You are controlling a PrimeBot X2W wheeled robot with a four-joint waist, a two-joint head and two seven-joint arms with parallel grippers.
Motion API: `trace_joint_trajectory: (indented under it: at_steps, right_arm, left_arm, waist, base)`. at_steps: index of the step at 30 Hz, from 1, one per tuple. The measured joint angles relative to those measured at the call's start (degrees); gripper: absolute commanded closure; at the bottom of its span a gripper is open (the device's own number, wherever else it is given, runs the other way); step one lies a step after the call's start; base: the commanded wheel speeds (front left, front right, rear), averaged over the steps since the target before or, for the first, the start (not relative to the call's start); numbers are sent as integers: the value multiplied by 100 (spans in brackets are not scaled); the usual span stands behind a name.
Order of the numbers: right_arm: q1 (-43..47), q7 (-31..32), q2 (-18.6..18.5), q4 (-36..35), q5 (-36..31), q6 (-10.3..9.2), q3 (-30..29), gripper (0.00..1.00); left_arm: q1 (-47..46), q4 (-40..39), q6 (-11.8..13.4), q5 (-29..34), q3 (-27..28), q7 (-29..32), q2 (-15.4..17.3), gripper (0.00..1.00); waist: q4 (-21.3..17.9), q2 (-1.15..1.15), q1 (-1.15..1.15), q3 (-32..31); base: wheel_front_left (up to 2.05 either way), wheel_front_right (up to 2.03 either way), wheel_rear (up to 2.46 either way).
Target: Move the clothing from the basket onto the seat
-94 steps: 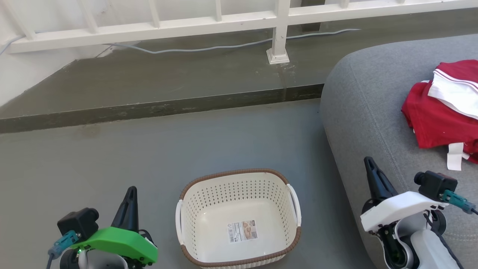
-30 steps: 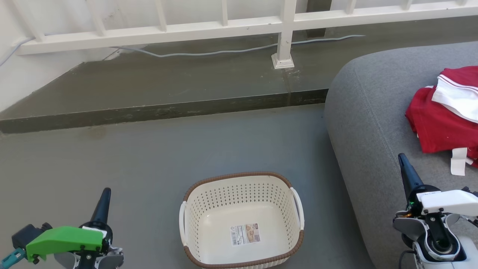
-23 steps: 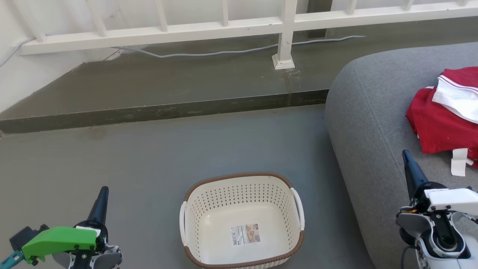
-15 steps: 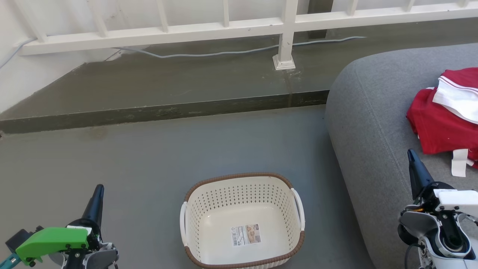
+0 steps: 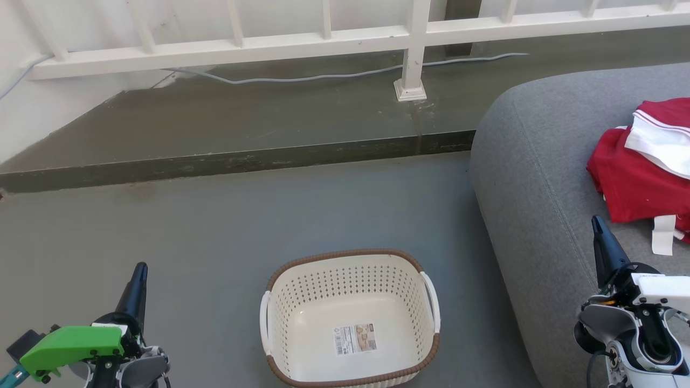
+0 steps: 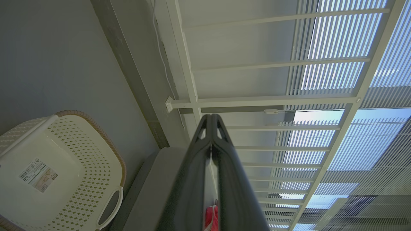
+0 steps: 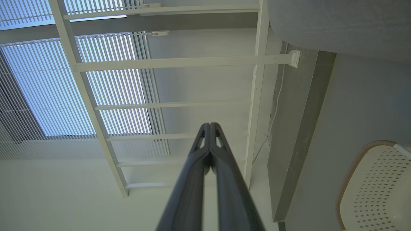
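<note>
Down low, the left tool (image 5: 140,269) has its fingers pressed together on nothing, poised above the floor (image 5: 269,215), well left of the basket (image 5: 347,253). Over to the right tool (image 5: 597,223): fingers together too, nothing held, near the seat (image 5: 539,161). Between them the basket stands on the floor, a label (image 5: 354,338) on its bottom. And the clothing (image 5: 630,183) lies heaped on the seat, white tag (image 5: 660,234) trailing, beyond the right tool.

Closed left tool (image 6: 211,116) before white railing (image 6: 257,101); cream basket (image 6: 84,146) at lower left.
</note>
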Motion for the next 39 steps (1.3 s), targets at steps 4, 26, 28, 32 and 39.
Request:
trace_joint_trajectory:
  at_steps: [4, 26, 28, 32, 39]
  right_arm:
    - [0, 0, 1, 0, 0, 0, -1, 100]
    - [-1, 15, 7, 0, 0, 0, -10, 100]
    - [-1, 15, 8, 0, 0, 0, -10, 100]
    - [-1, 15, 9, 0, 0, 0, -11, 100]
    - [-1, 15, 9, 0, 0, 0, -12, 100]
  left_arm:
    - [-2, 20, 0, 0, 5, 10, -1, 100]
    - [-5, 77, -19, 0, 26, 14, -3, 100]
    - [-5, 80, -19, 0, 29, 14, -4, 100]
    - [-6, 82, -19, 0, 32, 15, -4, 100]
    - [-7, 86, -23, 0, 40, 15, -5, 100]
  waist:
    - [0, 0, 0, 0]
    - [1, 0, 0, -1]
    - [1, 0, 0, -1]
    - [1, 0, 0, -1]
    - [1, 0, 0, -1]
  base:
    - [0, 0, 0]
    - [0, 0, 0]
    - [0, 0, 0]
    - [0, 0, 0]
    - [0, 0, 0]
